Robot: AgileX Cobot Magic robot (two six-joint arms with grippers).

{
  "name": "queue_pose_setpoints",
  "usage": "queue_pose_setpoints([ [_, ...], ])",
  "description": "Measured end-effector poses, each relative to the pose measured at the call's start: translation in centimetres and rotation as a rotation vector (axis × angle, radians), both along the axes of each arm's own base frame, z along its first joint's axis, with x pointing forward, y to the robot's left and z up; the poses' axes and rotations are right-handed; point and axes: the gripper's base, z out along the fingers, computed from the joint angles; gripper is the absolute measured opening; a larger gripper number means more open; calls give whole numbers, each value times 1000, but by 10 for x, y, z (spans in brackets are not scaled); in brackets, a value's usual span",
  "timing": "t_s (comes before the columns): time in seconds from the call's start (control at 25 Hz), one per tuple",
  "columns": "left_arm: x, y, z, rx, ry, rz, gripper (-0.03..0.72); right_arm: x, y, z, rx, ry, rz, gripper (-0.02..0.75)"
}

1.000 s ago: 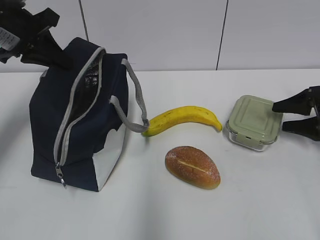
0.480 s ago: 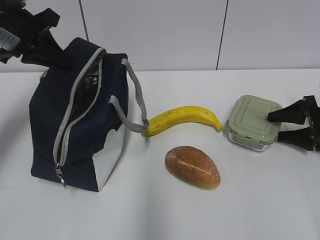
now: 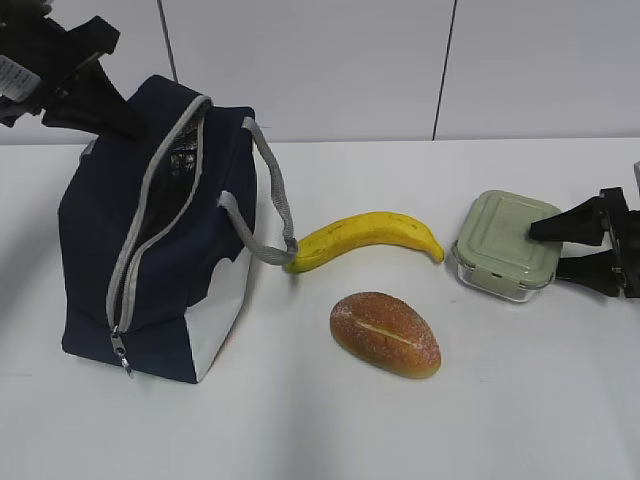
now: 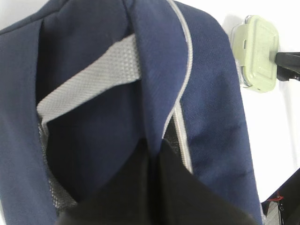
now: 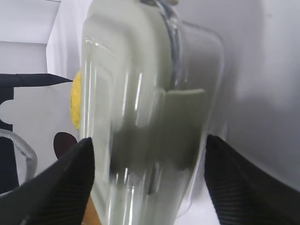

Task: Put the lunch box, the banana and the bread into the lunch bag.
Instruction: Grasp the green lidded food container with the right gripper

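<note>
Jaws of the right gripper stand open astride the lunch box, one above its green lid, one at its side. Closed, the left gripper pinches the rim of the lunch bag, unzipped on the table. Between bag and box lie the banana and, nearer the camera, the bread.

No writing, label or number can be read on anything here, from any of the views.
</note>
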Motion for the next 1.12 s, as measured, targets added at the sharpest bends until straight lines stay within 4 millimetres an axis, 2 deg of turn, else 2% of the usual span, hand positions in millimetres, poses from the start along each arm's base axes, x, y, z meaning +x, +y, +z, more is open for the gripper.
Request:
queue_pose_setpoints([
  [0.76,-1,0,0,0,11,-9,0,5,1,-2,-41,7,-21,529],
  [0.96,-1,0,0,0,12,-10,0,6,5,-2,-38,7,-14,474],
  [1.12,-2,0,0,0,14,-11,0,9,14,-2,-40,5,-2,458],
])
